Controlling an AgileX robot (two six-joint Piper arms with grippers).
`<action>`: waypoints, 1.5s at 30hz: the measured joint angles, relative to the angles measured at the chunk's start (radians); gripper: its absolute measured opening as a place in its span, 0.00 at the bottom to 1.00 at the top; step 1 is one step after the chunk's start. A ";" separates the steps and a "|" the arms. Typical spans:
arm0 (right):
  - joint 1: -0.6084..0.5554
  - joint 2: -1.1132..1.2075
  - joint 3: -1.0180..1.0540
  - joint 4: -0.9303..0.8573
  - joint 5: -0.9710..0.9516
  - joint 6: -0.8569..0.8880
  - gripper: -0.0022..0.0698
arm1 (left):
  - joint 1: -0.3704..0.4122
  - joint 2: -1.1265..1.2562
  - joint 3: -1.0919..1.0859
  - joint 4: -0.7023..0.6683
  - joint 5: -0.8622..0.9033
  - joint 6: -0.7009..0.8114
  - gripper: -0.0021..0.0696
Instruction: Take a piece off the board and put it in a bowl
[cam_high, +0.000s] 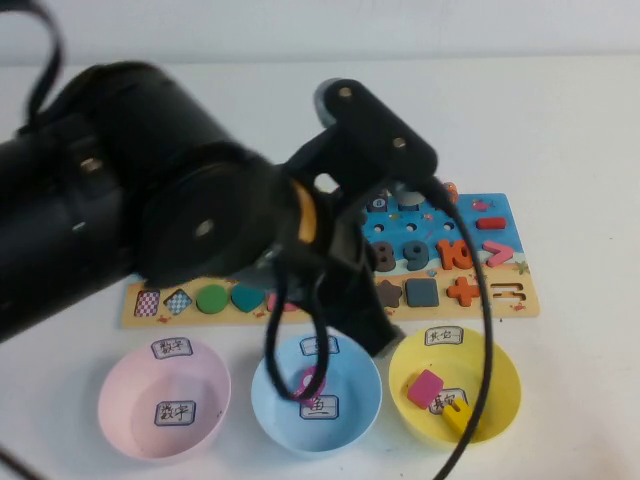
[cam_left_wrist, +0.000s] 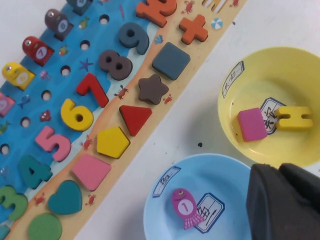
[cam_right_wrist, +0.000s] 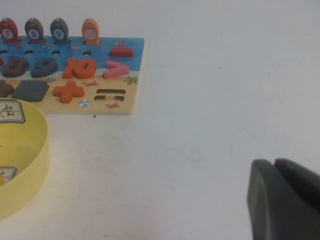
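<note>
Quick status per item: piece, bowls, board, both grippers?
magenta piece: in yellow bowl, loose
blue bowl: holds fish piece
pink bowl: empty
board: equals slot empty
left gripper: shut, above bowls
right gripper: shut, over bare table

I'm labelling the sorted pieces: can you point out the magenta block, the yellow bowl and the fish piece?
magenta block (cam_left_wrist: 251, 124): left wrist view, middle of its top face.
yellow bowl (cam_left_wrist: 280, 62): left wrist view, bare inner wall.
fish piece (cam_left_wrist: 183, 205): left wrist view, its body, in the blue bowl.
</note>
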 joint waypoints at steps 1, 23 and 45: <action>0.000 0.000 0.000 0.000 0.000 0.000 0.01 | 0.000 -0.042 0.043 0.008 -0.023 -0.014 0.03; 0.000 0.000 0.000 0.000 0.000 0.000 0.01 | 0.000 -0.908 0.819 0.475 -0.376 -0.612 0.03; 0.000 0.000 0.000 0.000 0.000 0.000 0.01 | 0.000 -0.955 0.892 0.276 -0.510 -0.383 0.03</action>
